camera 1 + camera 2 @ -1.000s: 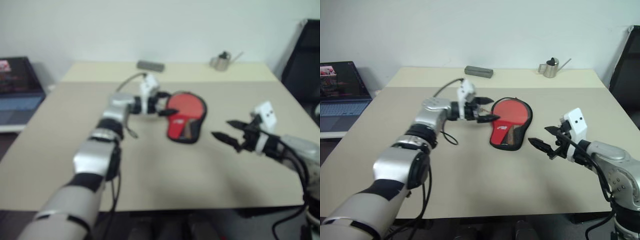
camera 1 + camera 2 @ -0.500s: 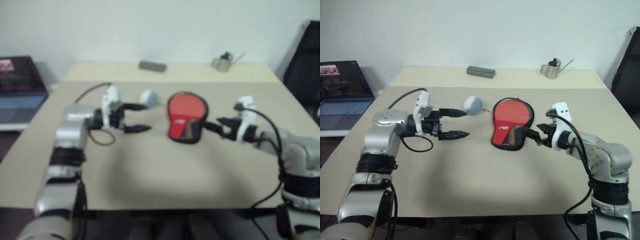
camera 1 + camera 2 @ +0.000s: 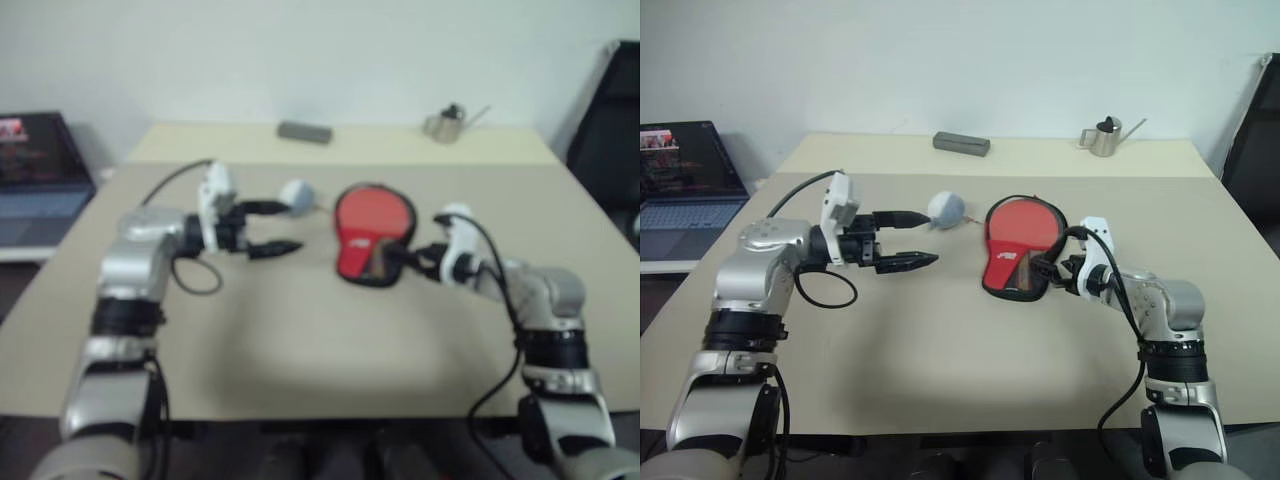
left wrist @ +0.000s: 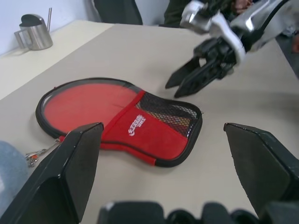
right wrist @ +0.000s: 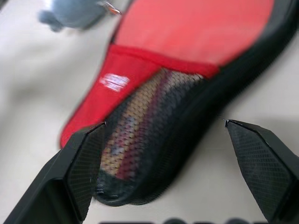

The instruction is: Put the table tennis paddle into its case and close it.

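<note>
The case (image 3: 1022, 228) lies flat on the table, red face up, with a black rim and a mesh pocket (image 4: 166, 112) at its narrow end. Something light brown shows through the mesh (image 5: 140, 126); it may be the table tennis paddle's handle, and the paddle's red blade shows through the case's clear window. A grey-blue fluffy ball (image 3: 946, 208) hangs from the case's rim by a small chain. My left gripper (image 3: 920, 238) is open, level, to the left of the case and apart from it. My right gripper (image 3: 1042, 268) is open at the case's narrow end; whether it touches is unclear.
A grey bar (image 3: 961, 144) and a small metal can with a spout (image 3: 1102, 137) stand at the table's far edge. A laptop (image 3: 685, 185) sits left of the table and a black chair (image 3: 1252, 140) at the right.
My left gripper has pulled back to the left, away from the case, uncovering the fluffy ball. My right gripper has moved in from the right to the case's narrow end.
</note>
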Robot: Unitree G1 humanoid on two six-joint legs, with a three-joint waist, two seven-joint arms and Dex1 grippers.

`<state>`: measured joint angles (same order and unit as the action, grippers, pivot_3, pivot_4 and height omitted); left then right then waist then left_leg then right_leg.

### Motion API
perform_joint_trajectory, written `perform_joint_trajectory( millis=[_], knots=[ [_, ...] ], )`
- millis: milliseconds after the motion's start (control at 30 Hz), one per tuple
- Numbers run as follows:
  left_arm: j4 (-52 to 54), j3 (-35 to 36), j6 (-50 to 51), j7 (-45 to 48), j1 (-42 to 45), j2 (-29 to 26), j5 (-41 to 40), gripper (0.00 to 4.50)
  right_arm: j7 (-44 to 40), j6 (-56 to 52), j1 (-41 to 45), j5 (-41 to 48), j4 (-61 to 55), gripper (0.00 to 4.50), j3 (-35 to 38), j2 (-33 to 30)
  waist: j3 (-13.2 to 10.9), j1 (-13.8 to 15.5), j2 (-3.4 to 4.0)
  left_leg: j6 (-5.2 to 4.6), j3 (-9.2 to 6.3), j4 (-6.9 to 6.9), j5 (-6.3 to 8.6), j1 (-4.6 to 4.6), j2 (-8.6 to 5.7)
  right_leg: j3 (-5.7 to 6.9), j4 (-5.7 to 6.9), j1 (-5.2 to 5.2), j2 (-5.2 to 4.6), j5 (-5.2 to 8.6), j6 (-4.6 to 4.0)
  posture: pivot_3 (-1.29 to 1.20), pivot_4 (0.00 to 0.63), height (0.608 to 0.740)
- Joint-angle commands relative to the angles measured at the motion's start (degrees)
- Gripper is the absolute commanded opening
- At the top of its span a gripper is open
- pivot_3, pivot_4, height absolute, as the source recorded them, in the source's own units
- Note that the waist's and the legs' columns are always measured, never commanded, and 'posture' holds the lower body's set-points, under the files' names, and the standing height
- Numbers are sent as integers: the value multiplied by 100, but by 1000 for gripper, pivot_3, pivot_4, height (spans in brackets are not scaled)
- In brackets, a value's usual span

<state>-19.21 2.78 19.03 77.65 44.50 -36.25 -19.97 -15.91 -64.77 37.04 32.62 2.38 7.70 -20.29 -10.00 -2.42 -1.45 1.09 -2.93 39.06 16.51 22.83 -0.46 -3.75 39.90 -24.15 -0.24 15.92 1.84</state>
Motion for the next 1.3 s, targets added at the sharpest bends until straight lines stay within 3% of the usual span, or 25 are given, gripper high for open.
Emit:
perform_joint_trajectory(
  millis=[33, 333, 633, 733, 1100, 1300],
  knots=[
    [395, 67, 83, 83, 31, -126, -223, 4500, -52, 291, 252, -163, 281, 4477, -26, 82, 0, -8, 0, 0, 1, 0, 0, 0, 0, -1, -1, 0, 0, 0, 0, 0, 150, 740],
    [339, -12, 102, 161, 106, -315, -178, 4500, 16, 406, 754, -258, 1264, 4477, 240, 531, 0, -101, 0, 0, 4, -2, 0, -4, 0, -4, 1, 0, 0, 0, 0, 0, 150, 740],
    [317, 6, 68, 122, 87, -389, -163, 4500, -20, 722, 881, -655, 1697, 4477, -27, 767, 0, -107, 1, 0, 4, -2, 0, -7, 1, -4, 3, 0, 0, 0, 0, 0, 150, 740],
    [302, 16, 60, 103, 82, -398, -157, 4500, -1, 770, 880, -720, 1791, 3849, 22, 786, 1, -112, 1, 0, 4, -2, 0, -11, 2, -4, 7, 1, 1, 0, 0, 0, 150, 740],
    [267, 22, 7, 108, -13, -461, -168, 4500, 113, 513, 822, -669, 1708, 120, 246, 750, 1, -95, 1, 1, 2, -3, 0, -7, 1, -3, 4, 0, -1, -1, -1, 0, 150, 740],
    [692, 55, 143, 170, -398, -609, -320, 4500, 115, 165, 734, -599, 1389, 52, 282, 662, 0, -93, 1, 1, 0, -4, 0, -5, 1, -2, 3, -1, -1, 0, -1, 0, 150, 740]
  ],
)
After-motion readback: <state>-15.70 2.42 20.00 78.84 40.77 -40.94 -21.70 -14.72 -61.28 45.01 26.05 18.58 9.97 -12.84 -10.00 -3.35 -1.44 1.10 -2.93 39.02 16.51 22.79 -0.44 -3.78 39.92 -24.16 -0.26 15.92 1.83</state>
